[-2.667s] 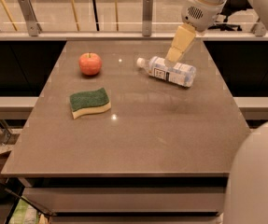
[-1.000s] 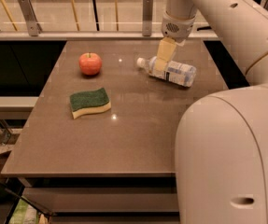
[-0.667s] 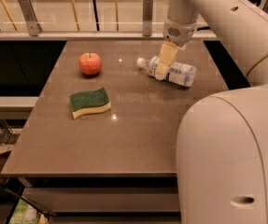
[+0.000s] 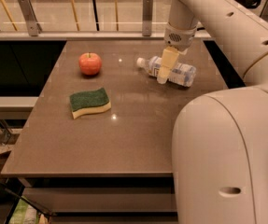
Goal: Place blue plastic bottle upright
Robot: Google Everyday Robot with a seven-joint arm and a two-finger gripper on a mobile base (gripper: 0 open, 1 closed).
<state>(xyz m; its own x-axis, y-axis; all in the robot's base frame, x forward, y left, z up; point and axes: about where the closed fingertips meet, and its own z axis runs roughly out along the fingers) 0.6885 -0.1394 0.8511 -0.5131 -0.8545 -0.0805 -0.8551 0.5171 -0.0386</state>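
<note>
The blue plastic bottle lies on its side at the back right of the grey table, its white cap pointing left. My gripper hangs from the arm straight over the bottle's middle. Its yellowish finger stands in front of the bottle and ends a little above the table.
A red apple sits at the back left of the table. A green and yellow sponge lies left of the middle. My big white arm fills the right foreground. A railing runs behind the table.
The gripper has come down from above the bottle's right end and shifted left to its middle. The bottle, apple and sponge have not moved.
</note>
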